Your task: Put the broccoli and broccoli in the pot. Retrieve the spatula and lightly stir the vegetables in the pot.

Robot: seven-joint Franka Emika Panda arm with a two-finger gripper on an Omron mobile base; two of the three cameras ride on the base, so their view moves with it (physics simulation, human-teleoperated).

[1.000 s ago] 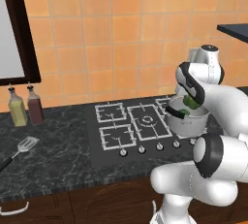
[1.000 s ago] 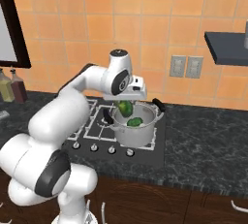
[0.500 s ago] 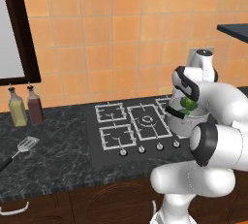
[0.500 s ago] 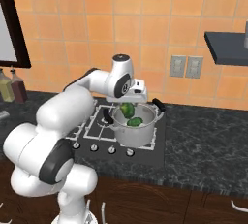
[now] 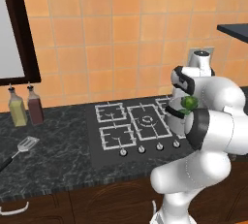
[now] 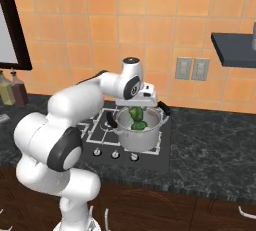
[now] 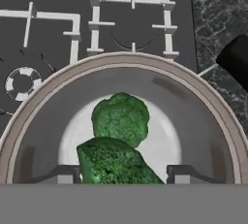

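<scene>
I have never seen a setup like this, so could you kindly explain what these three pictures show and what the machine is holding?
It is a rendered kitchen with a white robot arm on a driving base. Two pictures come from cameras behind the arm, left and right; the third looks down along its claw. The claw hangs over a steel pot on the stove, with one broccoli floret between its fingers and another floret already lying inside the pot. On the counter, far left, lies a spatula, untouched, beside two bottles.
</scene>
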